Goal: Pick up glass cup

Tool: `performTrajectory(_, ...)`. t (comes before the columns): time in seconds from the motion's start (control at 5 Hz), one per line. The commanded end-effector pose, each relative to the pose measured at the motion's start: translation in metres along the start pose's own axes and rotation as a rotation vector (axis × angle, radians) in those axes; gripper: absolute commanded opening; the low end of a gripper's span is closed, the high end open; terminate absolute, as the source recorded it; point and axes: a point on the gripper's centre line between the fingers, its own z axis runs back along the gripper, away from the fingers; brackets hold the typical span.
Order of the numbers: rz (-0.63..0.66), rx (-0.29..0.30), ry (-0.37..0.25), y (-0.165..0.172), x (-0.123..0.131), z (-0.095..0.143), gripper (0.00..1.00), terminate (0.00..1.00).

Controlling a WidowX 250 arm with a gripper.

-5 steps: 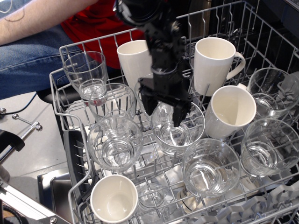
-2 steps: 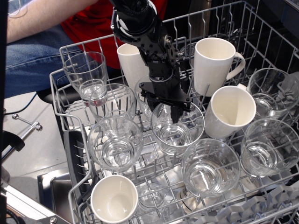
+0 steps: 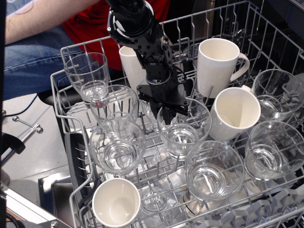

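1. The glass cup [image 3: 183,129] stands upright in the middle of the wire dish rack [image 3: 61,102].
2. Left of the glass cup, two tumblers [image 3: 116,142] crowd close, and a third glass [image 3: 89,76] sits farther back-left.
3. In front and to the left of the glass cup is a small white cup [image 3: 115,203].
4. The gripper [image 3: 166,111] has come down at the glass cup's rear-left rim; one of its fingers [image 3: 167,114] dips inside the rim. I cannot tell how wide they stand.
5. Compared with a moment ago, the gripper sits slightly further left.
6. Right of the glass cup, two white mugs [image 3: 232,114] lean close; further glasses [image 3: 273,149] lie beyond.
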Motion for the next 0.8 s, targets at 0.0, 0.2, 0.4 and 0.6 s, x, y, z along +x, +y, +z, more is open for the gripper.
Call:
performTrajectory(0.0, -0.002, -0.004, -0.024, -0.013, 0.020, 0.060, 0.00, 0.00)
performTrajectory(0.2, -0.003, -0.012, 0.020, -0.020, 0.023, 0.096, 0.00, 0.00)
performTrajectory(0.4, -0.013, -0.016, 0.053, -0.026, 0.032, 0.129, 0.00, 0.00)
performTrajectory(0.6, -0.056, 0.014, 0.098, -0.028, 0.040, 0.161, 0.00, 0.00)
